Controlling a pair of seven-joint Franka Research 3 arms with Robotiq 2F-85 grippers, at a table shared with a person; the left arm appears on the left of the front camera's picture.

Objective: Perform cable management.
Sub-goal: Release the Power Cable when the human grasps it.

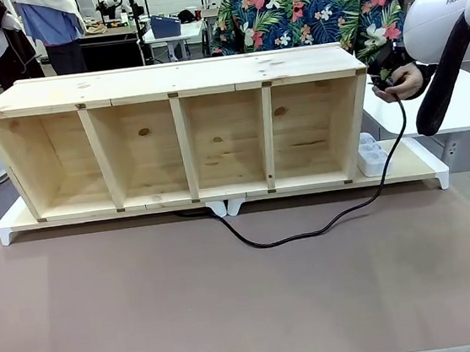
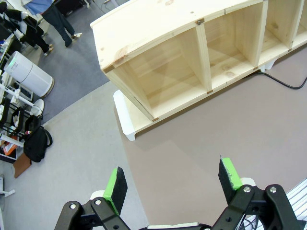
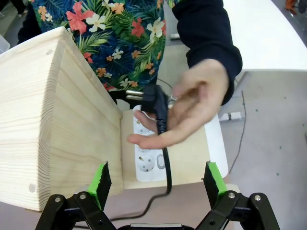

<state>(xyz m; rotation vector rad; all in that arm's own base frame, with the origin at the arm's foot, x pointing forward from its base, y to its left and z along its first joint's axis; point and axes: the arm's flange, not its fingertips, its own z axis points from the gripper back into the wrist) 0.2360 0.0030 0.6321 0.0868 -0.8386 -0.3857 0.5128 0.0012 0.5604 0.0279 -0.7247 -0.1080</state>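
While the person's hand (image 3: 192, 108) holds the plug (image 3: 154, 101) above the power strip (image 3: 151, 153), both grippers hang open with nothing in them.

Right gripper (image 3: 156, 179): jaws spread wide, nothing between the green pads (image 3: 101, 178), poised over the strip at the right end of the wooden shelf (image 1: 179, 135). Left gripper (image 2: 173, 184): jaws likewise wide apart, empty, over bare desk (image 1: 233, 312) near the shelf's left end. The cable (image 1: 309, 234) runs from the plug in the hand at the shelf's right end, down past the strip, loops across the desk in front of the shelf and disappears under the white base (image 1: 426, 173) near its middle. Plug rests on the person's fingers, pins pointing toward the shelf side, not in any socket.
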